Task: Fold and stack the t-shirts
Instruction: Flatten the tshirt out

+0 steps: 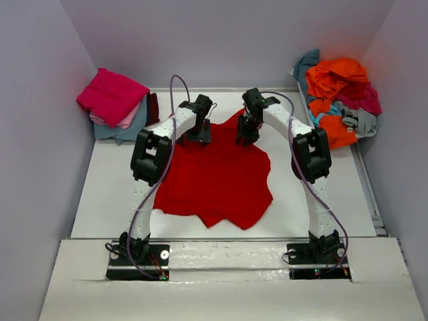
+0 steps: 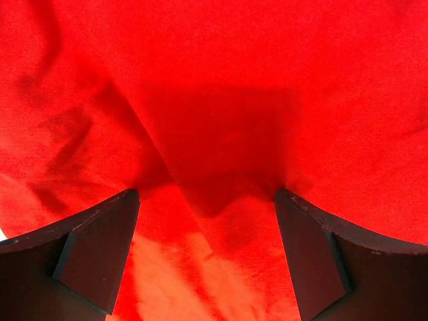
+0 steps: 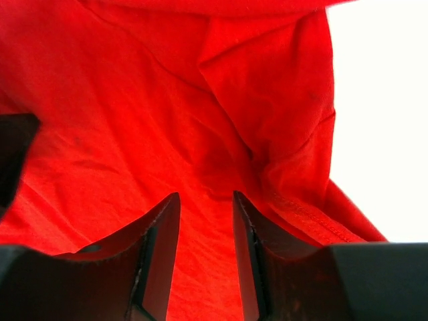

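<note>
Shirt (image 1: 214, 184), bright red, lies rumpled in the middle of the table (image 1: 107, 194), its length roughly far-to-near; collar end unclear. Left gripper (image 2: 207, 200) gapes wide above it, holding nothing. Right gripper (image 3: 206, 204) is half-closed over cloth; grip uncertain.

Bright red t-shirt (image 1: 217, 180): lies spread but rumpled at the table's centre, edges uneven, far part creased into ridges. Far left: folded stack, magenta shirt (image 1: 110, 93) on top, pale pink shirt (image 1: 130, 117) and grey-blue shirt (image 1: 124, 130) beneath, maroon shirt (image 1: 153, 107) just to the right. Far right: unfolded heap, orange shirt (image 1: 338, 77) uppermost, teal shirt (image 1: 309, 63) and grey shirt (image 1: 358, 120) tangled in.
</note>
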Robot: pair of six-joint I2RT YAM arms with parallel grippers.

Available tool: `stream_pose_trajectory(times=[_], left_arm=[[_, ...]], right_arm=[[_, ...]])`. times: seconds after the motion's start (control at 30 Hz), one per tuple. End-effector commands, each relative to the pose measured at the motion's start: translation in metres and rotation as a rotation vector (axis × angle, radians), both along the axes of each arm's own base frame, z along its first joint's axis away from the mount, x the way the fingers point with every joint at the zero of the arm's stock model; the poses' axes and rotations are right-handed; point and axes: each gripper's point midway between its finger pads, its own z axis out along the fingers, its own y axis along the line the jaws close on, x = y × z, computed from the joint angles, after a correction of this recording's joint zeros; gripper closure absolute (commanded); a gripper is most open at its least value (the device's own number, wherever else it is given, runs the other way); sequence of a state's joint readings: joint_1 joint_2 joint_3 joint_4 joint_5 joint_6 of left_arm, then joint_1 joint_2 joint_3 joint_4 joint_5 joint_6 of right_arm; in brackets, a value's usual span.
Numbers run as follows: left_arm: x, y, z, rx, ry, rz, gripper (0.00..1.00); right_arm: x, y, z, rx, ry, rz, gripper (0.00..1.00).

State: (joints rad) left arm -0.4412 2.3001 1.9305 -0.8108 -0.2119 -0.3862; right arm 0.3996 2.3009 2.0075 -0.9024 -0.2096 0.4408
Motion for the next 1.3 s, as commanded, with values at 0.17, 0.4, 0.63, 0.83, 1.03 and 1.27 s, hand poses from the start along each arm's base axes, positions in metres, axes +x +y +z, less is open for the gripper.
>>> stream_pose_trajectory(times=[0.17,0.4,0.63,0.83,1.03,1.27], left_arm=[[-0.012,0.007,0.013,-0.036,0.017,-0.011,0.05],[-0.017,0.011,0.011,-0.022,0.030,-0.018,0.05],[-0.022,0.016,0.007,-0.024,0.040,-0.012,0.05],[-0.027,0.017,0.002,-0.026,0.053,-0.017,0.05],[-0.028,0.017,0.001,-0.029,0.056,-0.021,0.05],[-0.025,0.020,0.002,-0.033,0.053,-0.014,0.05]], right_arm=[[-0.012,-0.015,-0.022,-0.091,0.108,-0.040,0.50],[-0.013,-0.040,-0.032,-0.179,0.141,-0.131,0.47],[-0.001,-0.089,-0.017,-0.219,0.106,-0.243,0.46],[0.003,-0.128,-0.003,-0.243,0.074,-0.335,0.44],[0.008,-0.158,0.005,-0.255,0.057,-0.387,0.44],[0.021,-0.153,0.025,-0.224,0.018,-0.366,0.44]])
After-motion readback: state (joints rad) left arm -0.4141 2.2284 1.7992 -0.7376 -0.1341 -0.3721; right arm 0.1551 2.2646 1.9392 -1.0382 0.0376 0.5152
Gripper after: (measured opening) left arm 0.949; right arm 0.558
